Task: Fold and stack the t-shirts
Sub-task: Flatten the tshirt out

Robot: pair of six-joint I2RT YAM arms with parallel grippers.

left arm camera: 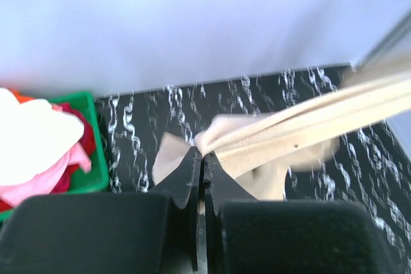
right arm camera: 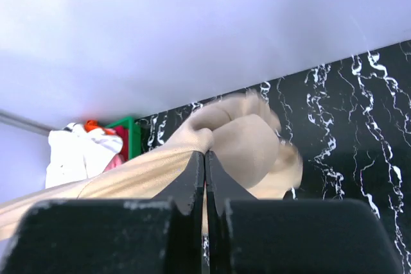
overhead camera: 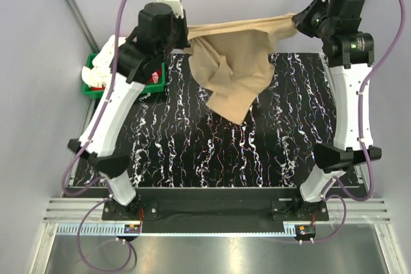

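A tan t-shirt (overhead camera: pixel 234 62) hangs in the air above the far part of the black marbled table (overhead camera: pixel 192 145), stretched between both grippers, its lower part drooping toward the table. My left gripper (overhead camera: pixel 186 33) is shut on the shirt's left end; the left wrist view shows the cloth (left arm camera: pixel 302 133) pinched at the fingertips (left arm camera: pixel 204 155). My right gripper (overhead camera: pixel 297 20) is shut on the shirt's right end, the fabric (right arm camera: pixel 244 139) bunched at its fingertips (right arm camera: pixel 205 153).
A green basket (overhead camera: pixel 95 85) with white, pink and red clothes (left arm camera: pixel 32 152) stands at the table's far left, beside the left arm. Grey walls close in behind and at the sides. The near half of the table is bare marbled surface.
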